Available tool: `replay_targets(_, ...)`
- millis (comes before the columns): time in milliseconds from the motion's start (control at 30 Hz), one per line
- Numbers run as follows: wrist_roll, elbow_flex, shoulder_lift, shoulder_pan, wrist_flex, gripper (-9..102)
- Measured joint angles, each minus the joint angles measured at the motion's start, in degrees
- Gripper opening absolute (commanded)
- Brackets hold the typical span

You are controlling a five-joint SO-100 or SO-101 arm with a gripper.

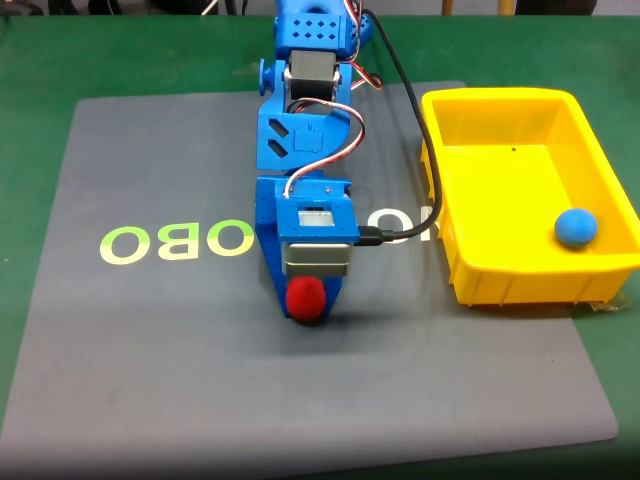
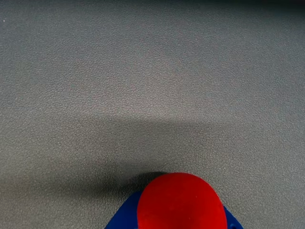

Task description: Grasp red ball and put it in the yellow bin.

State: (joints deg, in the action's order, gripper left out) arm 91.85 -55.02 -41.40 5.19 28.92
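The red ball (image 1: 305, 297) sits low over the grey mat, just below the middle of the fixed view. My blue gripper (image 1: 306, 306) reaches down over it from above, and its jaws hug the ball on both sides. In the wrist view the red ball (image 2: 180, 202) bulges up from the bottom edge, with blue fingers (image 2: 123, 217) pressed against its left and right flanks. The yellow bin (image 1: 500, 98) stands at the right edge of the mat, well apart from the ball.
A blue ball (image 1: 576, 227) lies inside the bin near its right wall. A black cable (image 1: 432, 190) runs from the arm past the bin's left rim. The grey mat (image 1: 150, 350) with pale green letters lies on a green table.
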Motion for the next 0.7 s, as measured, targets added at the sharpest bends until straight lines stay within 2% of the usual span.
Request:
replay_targets(300, -3.6, -0.1, -3.0, -0.4, 2.7, 0)
replay_targets(700, -9.6, -0.5, -25.4, -9.5, 10.8, 0)
